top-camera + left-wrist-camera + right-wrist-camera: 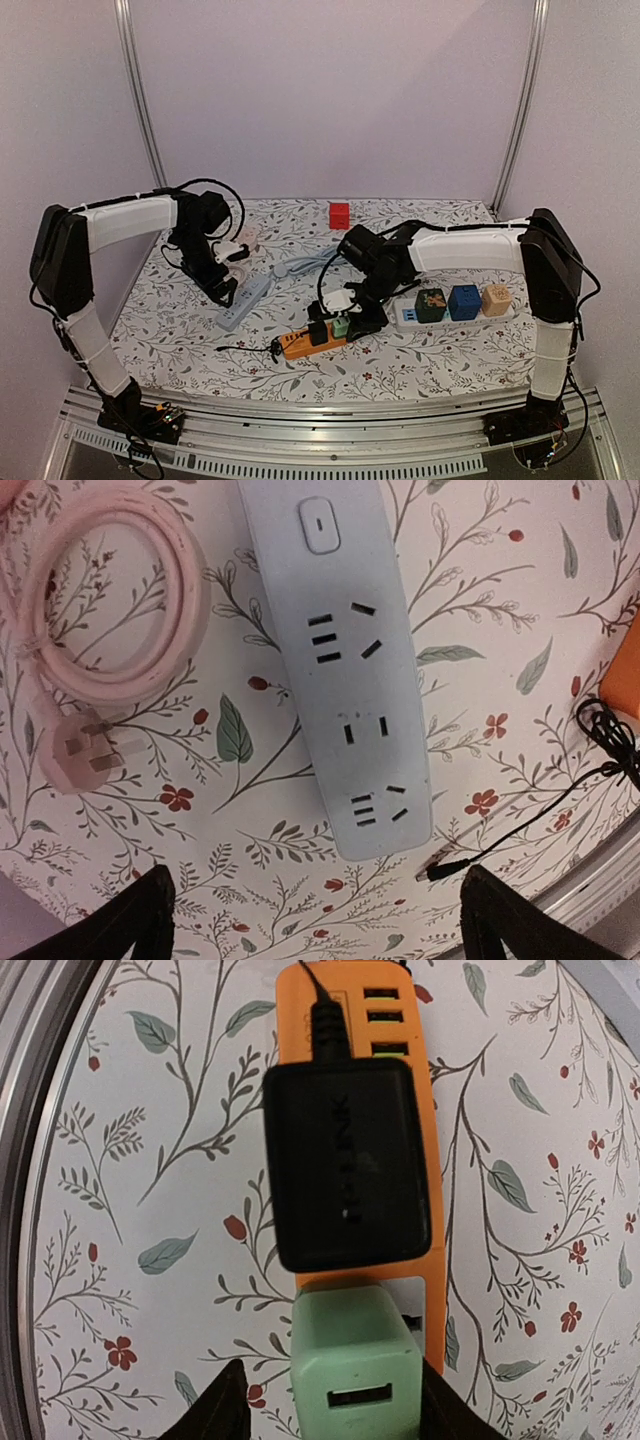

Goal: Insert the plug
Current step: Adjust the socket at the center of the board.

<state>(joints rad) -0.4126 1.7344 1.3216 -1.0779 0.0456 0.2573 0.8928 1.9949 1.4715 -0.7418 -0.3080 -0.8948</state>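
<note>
Right hand (332, 1380) straddling green plug (350, 1345) — on orange strip (430, 1180), left hand (320, 920) spread

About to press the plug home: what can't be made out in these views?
- Right wrist: green charger prongs, hidden under its own body on the orange strip.
- Right wrist: right gripper finger contact, cut off by the bottom edge.
- Top external: orange strip's sockets, too small, partly under the right arm.
</note>
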